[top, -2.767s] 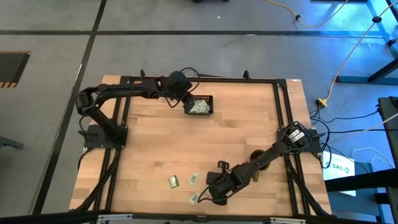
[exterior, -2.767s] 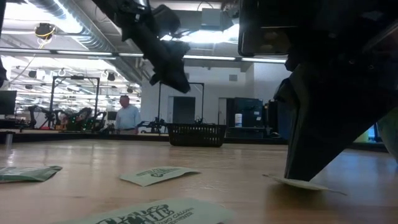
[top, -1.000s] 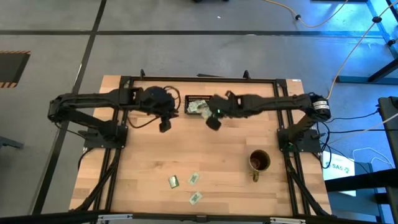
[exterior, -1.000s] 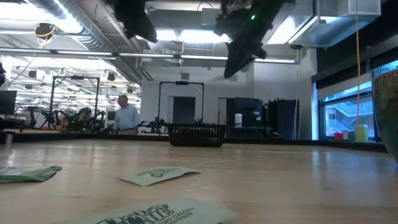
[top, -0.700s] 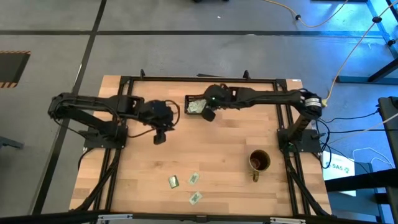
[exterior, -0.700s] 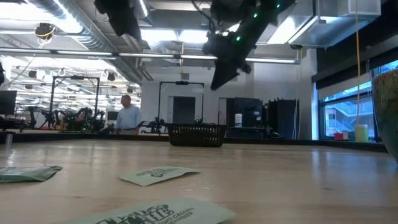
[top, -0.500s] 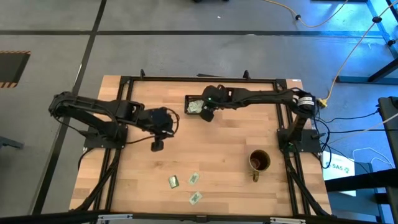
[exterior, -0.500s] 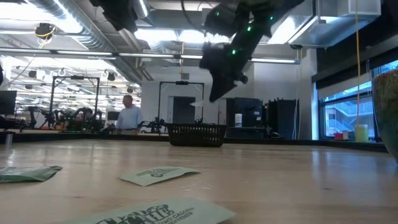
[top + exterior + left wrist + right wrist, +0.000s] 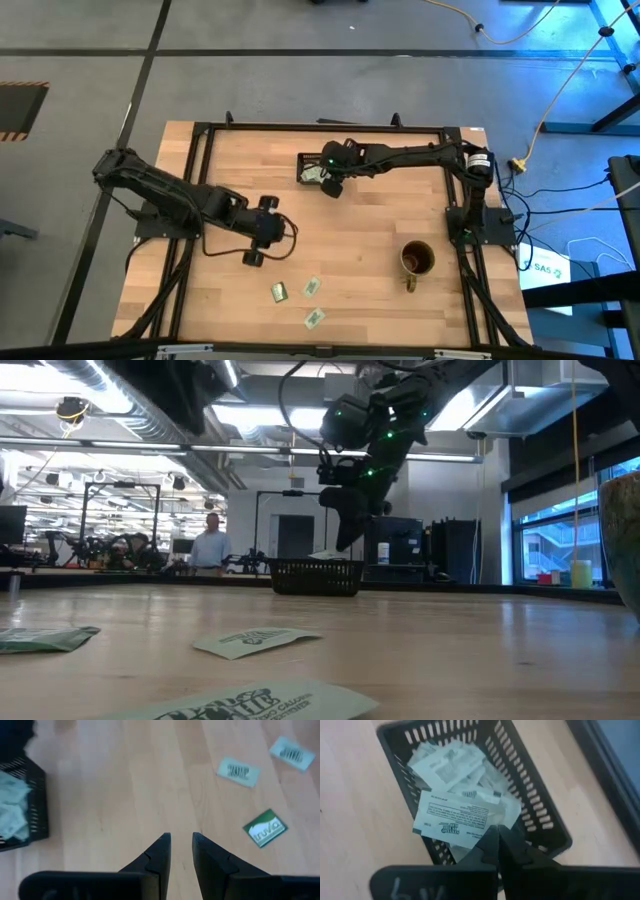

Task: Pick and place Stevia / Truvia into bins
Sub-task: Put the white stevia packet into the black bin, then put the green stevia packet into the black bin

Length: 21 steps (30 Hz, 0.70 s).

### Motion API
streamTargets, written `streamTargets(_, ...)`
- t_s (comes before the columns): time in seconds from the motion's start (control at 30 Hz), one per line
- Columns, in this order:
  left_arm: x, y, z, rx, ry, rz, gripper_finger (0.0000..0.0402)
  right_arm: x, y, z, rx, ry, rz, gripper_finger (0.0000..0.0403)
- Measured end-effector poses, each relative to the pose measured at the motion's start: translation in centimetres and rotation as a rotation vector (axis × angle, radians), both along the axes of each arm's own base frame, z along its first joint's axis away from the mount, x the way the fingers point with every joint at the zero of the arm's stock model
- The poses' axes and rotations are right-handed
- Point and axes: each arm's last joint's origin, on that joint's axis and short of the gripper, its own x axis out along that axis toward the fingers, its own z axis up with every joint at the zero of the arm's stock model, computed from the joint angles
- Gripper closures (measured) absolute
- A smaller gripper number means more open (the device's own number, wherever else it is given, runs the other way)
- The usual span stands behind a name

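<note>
The black slatted bin (image 9: 320, 168) sits near the table's far edge with several pale packets inside (image 9: 452, 757). My right gripper (image 9: 328, 185) hangs just over the bin (image 9: 317, 575), shut on one white packet (image 9: 455, 817). My left gripper (image 9: 255, 258) hovers open and empty (image 9: 181, 837) above bare wood, left of centre. Three loose packets lie flat near the table's near edge (image 9: 279, 291) (image 9: 312, 287) (image 9: 315, 318). The left wrist view shows them too, two white (image 9: 239, 771) (image 9: 292, 753) and one green (image 9: 265, 827). My right gripper pinches the white packet between its two fingertips (image 9: 495, 840) at the packet's edge near one corner (image 9: 490, 825). The fingers slant downward from above. The packet is lifted clear, lies about flat and sticks out beyond the fingertips over the bin's opening (image 9: 540, 815).
A brownish-gold mug (image 9: 417, 258) stands on the right half of the table, its side at the edge of the low view (image 9: 625, 540). A black frame rail runs around the table (image 9: 320, 127). Bare wood lies between bin and loose packets. A person stands far behind (image 9: 209, 547).
My right gripper has carried the packet up and toward the table's far edge, from near the loose packets to just over the bin. My left gripper has swung away from the bin toward the table's near edge, closer to the three loose packets.
</note>
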Motion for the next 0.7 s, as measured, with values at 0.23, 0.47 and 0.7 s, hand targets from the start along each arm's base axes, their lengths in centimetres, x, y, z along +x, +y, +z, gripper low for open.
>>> streamTargets(0.23,1.7,-1.7,-3.4,0.036,0.123,-0.034,0.0327,0.2,-0.6,0.2,-0.026,-0.034,0.008,0.0373)
streamTargets(0.47,2.8,-3.2,-5.7,0.054,0.167,-0.064,0.0327,0.0,-1.1,0.2,-0.026,-0.033,-0.006,0.0365)
streamTargets(0.7,3.6,-4.6,-7.1,0.045,0.152,-0.105,0.0327,0.1,-1.2,0.3,-0.031,-0.039,-0.005,0.0365)
